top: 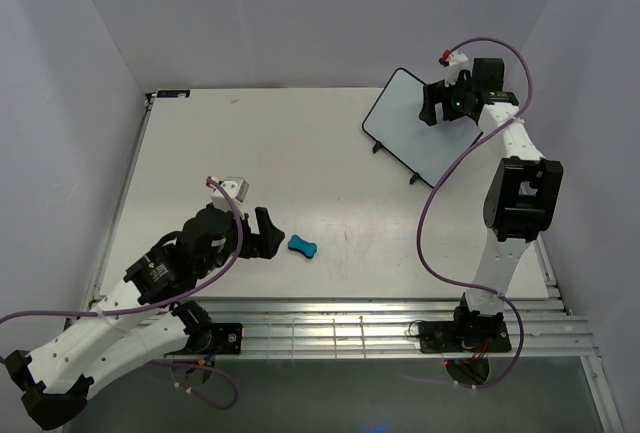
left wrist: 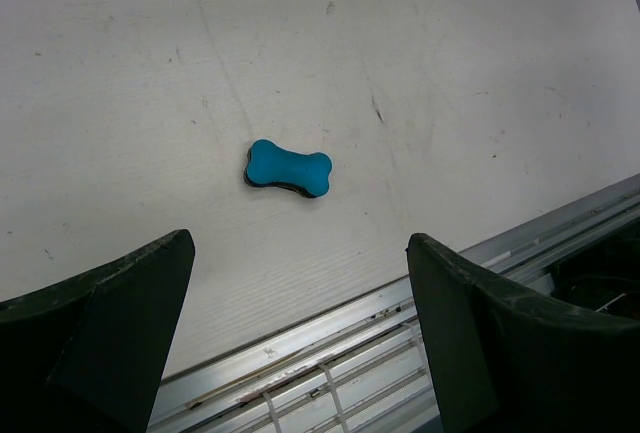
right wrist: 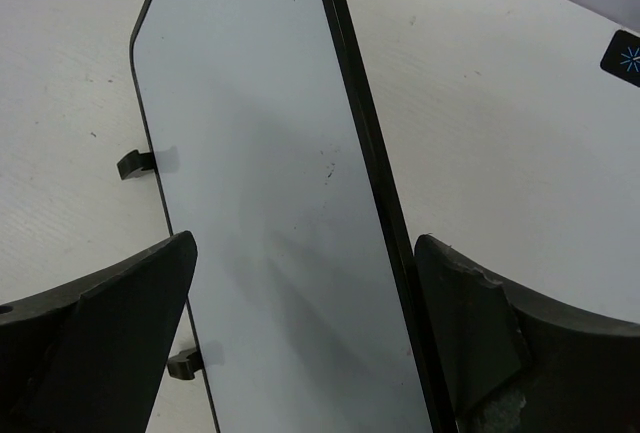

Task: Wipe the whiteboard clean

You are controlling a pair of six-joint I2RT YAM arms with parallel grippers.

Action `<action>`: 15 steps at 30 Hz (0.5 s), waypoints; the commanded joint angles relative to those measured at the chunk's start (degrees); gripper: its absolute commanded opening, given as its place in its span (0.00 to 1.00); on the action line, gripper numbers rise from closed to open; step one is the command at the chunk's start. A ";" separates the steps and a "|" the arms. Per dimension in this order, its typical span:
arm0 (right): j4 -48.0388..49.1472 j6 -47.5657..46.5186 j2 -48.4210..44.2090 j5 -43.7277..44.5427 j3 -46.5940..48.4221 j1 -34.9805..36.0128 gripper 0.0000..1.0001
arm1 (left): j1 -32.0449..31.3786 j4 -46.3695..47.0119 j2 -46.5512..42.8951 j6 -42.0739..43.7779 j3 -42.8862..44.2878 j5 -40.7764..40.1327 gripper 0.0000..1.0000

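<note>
The whiteboard [top: 415, 123] leans on a black wire stand at the back right of the table; its surface is blank apart from faint specks, as the right wrist view [right wrist: 270, 183] shows. A blue bone-shaped eraser [top: 302, 246] lies on the table near the front centre, also in the left wrist view [left wrist: 288, 167]. My left gripper [top: 268, 234] is open and empty, just left of the eraser. My right gripper [top: 440, 105] is open, over the board's upper right edge, fingers straddling the board without closing on it.
The stand's black feet [top: 378, 145] stick out in front of the board. A slotted metal rail [top: 380, 323] runs along the table's near edge. White walls enclose the left, back and right sides.
</note>
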 commanded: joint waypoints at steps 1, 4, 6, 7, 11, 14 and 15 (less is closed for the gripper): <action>0.81 1.19 -2.12 1.30 -1.23 0.46 0.96 | 0.13 0.55 -0.58 0.15 -0.55 0.07 0.98; 0.90 1.28 -2.12 2.26 -1.40 0.46 0.97 | 0.04 0.55 -0.85 0.15 -0.72 0.07 0.98; 1.16 1.89 -2.04 3.05 -1.84 0.46 0.98 | 0.13 0.64 -1.02 0.15 -0.64 0.07 0.98; 2.12 2.15 -2.12 3.93 -2.37 0.46 0.98 | 0.04 0.73 -1.11 0.15 -0.81 0.07 0.98; 4.77 4.00 -2.74 8.06 -5.09 0.46 0.90 | 0.04 0.73 -0.76 0.24 -0.81 0.24 0.98; 6.96 3.91 -3.88 10.17 -6.67 0.46 0.90 | 0.13 0.82 -0.85 0.24 -0.81 0.33 0.98; 7.23 3.74 -4.06 10.70 -6.94 0.55 0.90 | 0.13 0.82 -0.85 0.24 -0.73 0.33 0.98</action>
